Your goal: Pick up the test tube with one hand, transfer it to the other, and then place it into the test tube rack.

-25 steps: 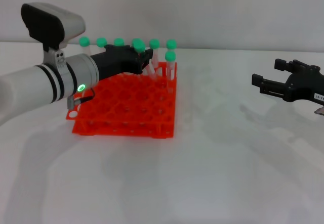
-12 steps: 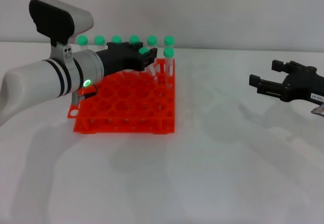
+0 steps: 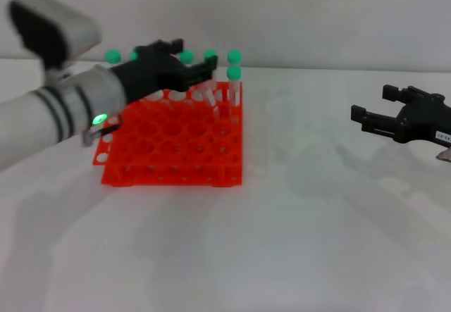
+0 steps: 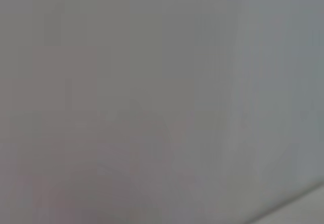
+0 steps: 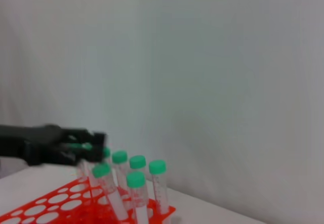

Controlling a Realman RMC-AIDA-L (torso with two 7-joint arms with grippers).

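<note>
The left pincer [image 3: 184, 64] hangs above the far rows of the orange test tube rack [image 3: 173, 146], which sits on the left half of the white desk [image 3: 296, 241]; it is released. A leaning green-capped test tube [image 5: 109, 186] stands in a far rack hole just beside it, among other capped tubes. The right pincer [image 3: 361, 118] hovers released near the desk's right edge, well apart from the rack.

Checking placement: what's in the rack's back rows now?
Green-capped tubes stand along the rack's far rows. The left gripper above covers several, so the count is unclear.
</note>
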